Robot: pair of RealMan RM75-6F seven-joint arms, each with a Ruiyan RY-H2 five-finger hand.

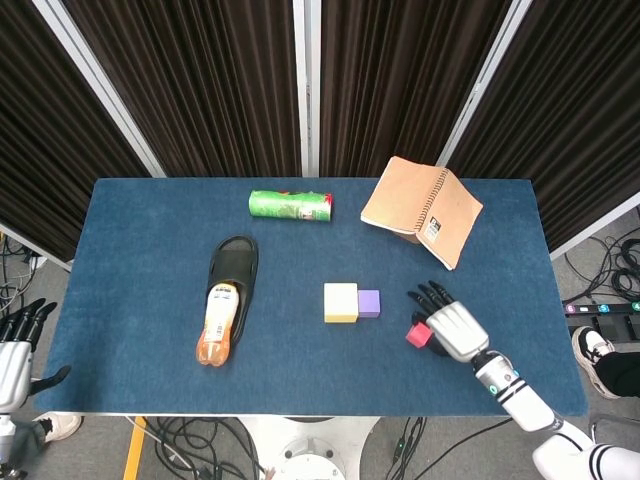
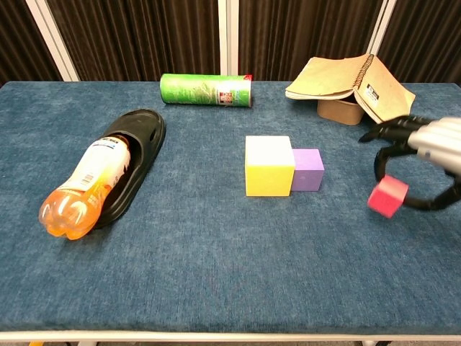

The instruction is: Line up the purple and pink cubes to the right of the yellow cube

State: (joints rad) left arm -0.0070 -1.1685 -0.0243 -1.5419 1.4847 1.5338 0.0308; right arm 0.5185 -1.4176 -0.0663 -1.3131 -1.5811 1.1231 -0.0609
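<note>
The yellow cube [image 1: 340,302] [image 2: 269,165] sits mid-table with the smaller purple cube [image 1: 369,303] [image 2: 307,169] touching its right side. My right hand [image 1: 447,324] [image 2: 421,148] pinches the pink cube [image 1: 417,334] [image 2: 387,196] between thumb and a finger, lifted off the blue cloth, to the right of the purple cube with a gap between them. My left hand [image 1: 14,345] hangs off the table's left edge, fingers apart, holding nothing.
A black slipper [image 1: 232,268] [image 2: 130,149] holds an orange bottle [image 1: 220,323] [image 2: 85,186] at left. A green can [image 1: 290,205] [image 2: 206,90] lies at the back. An open brown notebook [image 1: 421,209] [image 2: 356,81] rests on a small brown tub [image 2: 341,110] at back right.
</note>
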